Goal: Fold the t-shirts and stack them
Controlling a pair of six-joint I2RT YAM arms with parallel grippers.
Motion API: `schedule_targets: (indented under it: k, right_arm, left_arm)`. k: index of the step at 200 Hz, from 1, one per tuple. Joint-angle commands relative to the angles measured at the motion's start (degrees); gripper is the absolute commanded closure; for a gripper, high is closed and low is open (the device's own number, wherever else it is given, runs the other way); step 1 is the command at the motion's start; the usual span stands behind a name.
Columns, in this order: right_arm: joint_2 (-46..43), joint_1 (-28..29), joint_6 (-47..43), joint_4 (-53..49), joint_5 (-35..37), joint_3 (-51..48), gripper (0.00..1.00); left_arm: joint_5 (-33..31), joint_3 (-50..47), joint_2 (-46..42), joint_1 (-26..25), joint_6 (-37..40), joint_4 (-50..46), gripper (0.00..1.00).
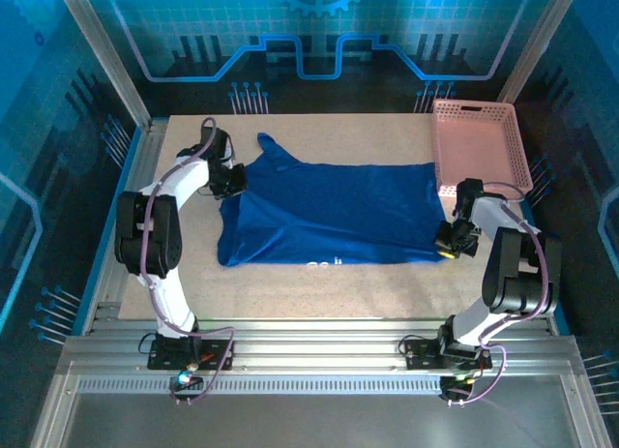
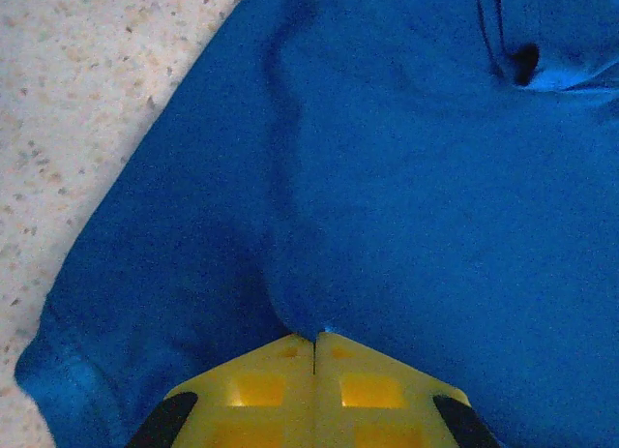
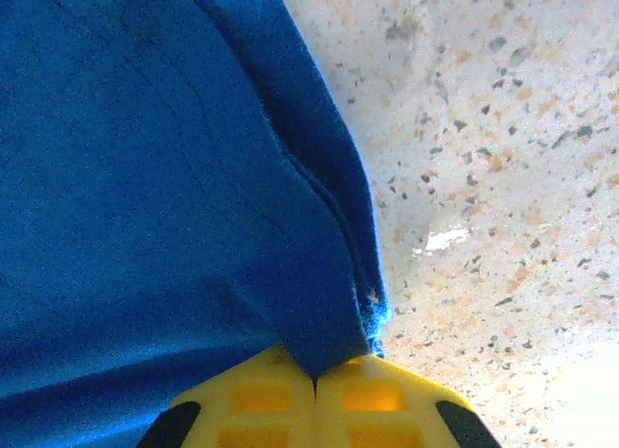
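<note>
A royal-blue t-shirt [image 1: 334, 211] lies spread across the middle of the table, folded lengthwise, with a bit of white lettering [image 1: 324, 263] at its near edge. One sleeve points to the far left. My left gripper [image 1: 235, 182] is shut on the t-shirt's left side, pinching a fold of cloth [image 2: 314, 303] between its yellow fingers [image 2: 276, 371]. My right gripper [image 1: 447, 237] is shut on the shirt's right near corner, with the hem [image 3: 334, 303] caught between its yellow fingers [image 3: 363, 385].
A pink plastic lattice basket [image 1: 479, 143] stands at the far right corner, just beyond the right arm. Bare speckled tabletop [image 1: 290, 293] runs along the near side and shows left of the shirt [image 2: 77, 109] and right of it [image 3: 503, 177].
</note>
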Motion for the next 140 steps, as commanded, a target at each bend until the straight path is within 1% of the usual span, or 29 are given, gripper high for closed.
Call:
schedule_targets:
  k: [1, 8, 13, 22, 34, 35, 45, 54, 65, 74, 85, 103, 120, 140]
  right_arm:
    - [1.5, -1.1, -0.5, -0.4, 1.7, 1.8, 1.00]
    - [1.7, -1.2, -0.5, -0.4, 1.6, 2.0, 1.00]
    - [1.8, -1.2, -0.5, -0.2, 1.3, 2.3, 0.97]
    - [2.0, -1.2, -0.6, 0.0, 0.6, 2.9, 0.91]
    - [1.7, -1.2, -0.7, -0.1, 0.0, 3.6, 0.79]
    - [1.6, -1.2, -0.6, -0.2, 0.0, 3.7, 0.76]
    - [0.2, -1.2, -0.4, -0.5, -1.1, 4.1, 0.63]
    - [-2.1, -1.1, -0.7, -0.2, -3.2, 4.0, 0.53]
    - [-5.6, -0.6, -1.1, 0.1, -5.8, 3.7, 0.45]
    - [-8.1, 0.1, -1.5, 0.2, -8.6, 3.3, 0.38]
    - [-10.4, 1.2, -2.2, 0.4, -13.0, 3.0, 0.32]
    - [-12.7, 4.9, -3.0, 0.6, -19.0, 3.0, 0.28]
    - [-14.6, 12.2, -2.6, 2.9, -23.0, 2.7, 0.23]
    - [-12.5, 21.2, -0.4, 7.4, -25.9, 3.1, 0.22]
  left_arm:
    - [1.1, 1.5, 0.9, 0.6, 0.5, 1.0, 0.80]
    - [0.8, 1.3, 0.4, 0.7, -0.6, 0.8, 0.64]
    - [0.8, 1.3, -0.3, 0.7, -1.6, 0.5, 0.56]
    - [1.1, 0.1, -2.7, 0.6, -4.0, 0.7, 0.48]
    - [0.5, -2.9, -7.4, 0.5, -7.2, 1.4, 0.38]
    - [0.4, -3.1, -7.8, 0.5, -7.4, 1.4, 0.38]
    - [-1.5, -5.6, -12.4, 0.5, -10.0, 0.0, 0.33]
    - [-1.3, -8.1, -16.2, 0.4, -11.9, -0.9, 0.31]
    - [1.2, -11.9, -20.5, -0.3, -14.5, -0.8, 0.30]
    - [3.1, -15.0, -23.3, -2.0, -15.8, -1.0, 0.30]
    - [3.1, -18.5, -26.2, -4.9, -17.1, -1.8, 0.30]
    - [2.7, -25.7, -29.9, -8.3, -20.3, -1.2, 0.31]
    - [3.7, -32.6, -31.6, -10.0, -24.0, 3.0, 0.33]
    - [3.8, -36.6, -30.2, -10.5, -26.2, 7.1, 0.37]
